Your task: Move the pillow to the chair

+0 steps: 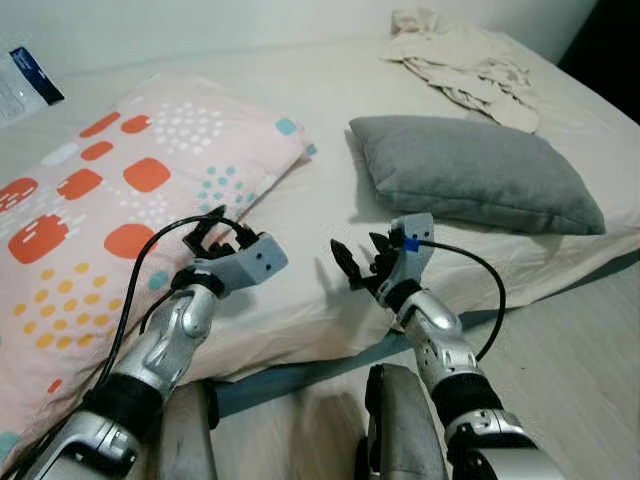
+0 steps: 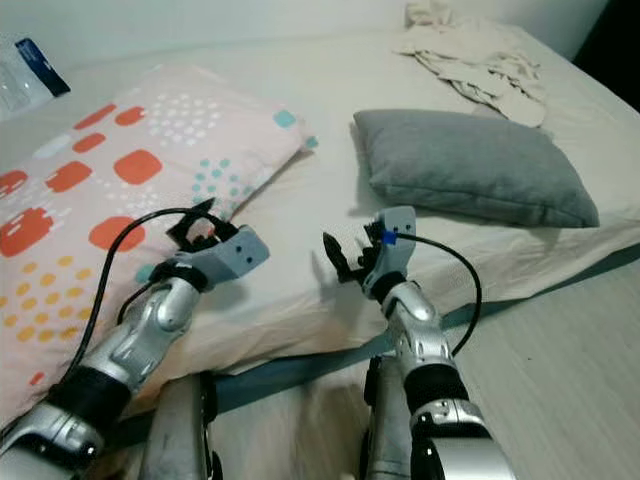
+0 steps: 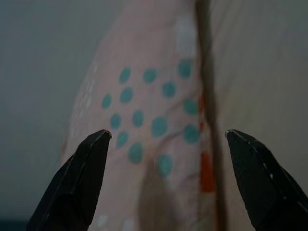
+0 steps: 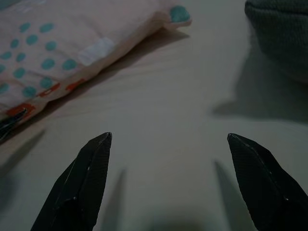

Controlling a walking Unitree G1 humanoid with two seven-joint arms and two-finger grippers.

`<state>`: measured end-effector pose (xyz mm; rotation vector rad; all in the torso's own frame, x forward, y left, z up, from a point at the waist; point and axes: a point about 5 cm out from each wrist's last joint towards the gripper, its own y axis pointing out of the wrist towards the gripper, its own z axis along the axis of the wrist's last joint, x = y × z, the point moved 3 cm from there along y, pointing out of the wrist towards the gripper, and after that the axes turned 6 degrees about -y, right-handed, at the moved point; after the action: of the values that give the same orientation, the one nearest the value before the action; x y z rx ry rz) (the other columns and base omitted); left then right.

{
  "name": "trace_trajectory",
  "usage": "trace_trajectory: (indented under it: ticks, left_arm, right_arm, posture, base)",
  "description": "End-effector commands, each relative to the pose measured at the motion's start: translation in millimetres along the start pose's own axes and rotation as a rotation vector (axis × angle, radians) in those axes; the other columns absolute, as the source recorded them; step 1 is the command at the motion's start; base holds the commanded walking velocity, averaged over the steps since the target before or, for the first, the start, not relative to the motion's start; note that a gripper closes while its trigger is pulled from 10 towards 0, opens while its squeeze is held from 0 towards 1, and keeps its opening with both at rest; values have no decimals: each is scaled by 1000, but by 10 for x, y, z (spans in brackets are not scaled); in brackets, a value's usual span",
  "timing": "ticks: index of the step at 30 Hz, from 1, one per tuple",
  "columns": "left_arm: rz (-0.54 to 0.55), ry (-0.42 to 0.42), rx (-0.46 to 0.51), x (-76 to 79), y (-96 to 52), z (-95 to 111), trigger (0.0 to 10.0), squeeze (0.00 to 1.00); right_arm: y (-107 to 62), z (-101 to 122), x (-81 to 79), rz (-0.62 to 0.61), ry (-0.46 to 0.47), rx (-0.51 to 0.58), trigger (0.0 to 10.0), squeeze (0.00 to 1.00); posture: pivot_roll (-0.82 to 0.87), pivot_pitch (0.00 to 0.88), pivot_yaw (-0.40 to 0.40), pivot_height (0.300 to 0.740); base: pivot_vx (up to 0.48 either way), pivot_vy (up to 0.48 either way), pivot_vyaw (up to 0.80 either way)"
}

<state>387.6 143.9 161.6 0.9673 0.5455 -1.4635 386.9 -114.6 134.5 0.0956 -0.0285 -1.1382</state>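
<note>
Now the wide bed (image 1: 330, 100) with its pale cream sheet carries three soft things. The large pink pillow with orange squares and teal dots (image 1: 110, 200) lies toward the bed's left side, its lower end reaching the near edge. The plump grey fabric pillow (image 1: 470, 175) rests near the bed's right near corner, well apart from the pink one, with a bare strip of sheet between them. A crumpled cream cloth (image 1: 465, 60) sits toward the far right edge, beyond the grey pillow.

The left gripper (image 1: 215, 235) hovers over the pink pillow's near right edge, its fingers (image 3: 79, 178) spread and holding nothing. The right gripper (image 1: 355, 265) hangs over the bare strip close to the near edge, fingers (image 4: 84, 180) likewise released, the grey pillow just beyond it to the right. Pale wooden floor (image 1: 580, 340) runs along the bed's near edge.
</note>
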Motion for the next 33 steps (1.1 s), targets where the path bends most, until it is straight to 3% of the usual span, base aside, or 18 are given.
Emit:
trace_trajectory:
  ticks: [1, 7, 8, 10, 11, 23, 25, 27, 33]
  left_arm:
    - [-23, 54, -63, 118, -31, -141, 10000, 0]
    - [-28, 115, -155, 87, -36, -392, 10000, 0]
    - [-19, 114, -162, 20, -43, -449, 4667, 0]
    - [-15, 110, -162, -4, -44, -460, 4667, 0]
    - [-7, 110, -160, -22, -41, -471, 0, 0]
    - [9, 93, -204, -75, -59, -630, 0, 0]
    - [-57, 28, -182, 1, -54, -591, 0, 0]
    - [-219, -115, -86, 190, -84, -429, 0, 0]
    - [-319, -123, 20, 230, -136, -317, 0, 0]
  right_arm:
    - [-22, -69, -44, 6, -4, -31, 10000, 0]
    - [-6, -43, -75, 9, -16, -38, 10000, 0]
    - [6, -26, -68, 7, -20, -36, 10000, 0]
    - [9, -21, -62, 6, -22, -36, 10000, 0]
    - [7, -16, -59, 4, -23, -37, 10000, 0]
    - [10, -18, -31, -19, -26, -53, 10000, 0]
    - [15, -15, -29, -18, -29, -54, 10000, 0]
    - [17, -11, -29, -17, -33, -54, 10000, 0]
    - [17, 1, -15, -18, -35, -51, 10000, 0]
  posture:
    - [47, 258, -28, 542]
    - [48, 262, -26, 542]
    - [52, 261, -28, 542]
    - [52, 261, -28, 542]
    - [55, 261, -31, 542]
    - [61, 265, -38, 542]
    - [63, 262, -38, 542]
    - [60, 259, -36, 542]
    - [65, 257, -35, 542]
  base:
    - [0, 0, 0]
    - [0, 0, 0]
    - [0, 0, 0]
    - [0, 0, 0]
    - [0, 0, 0]
    - [0, 0, 0]
    - [0, 0, 0]
    - [0, 0, 0]
    - [0, 0, 0]
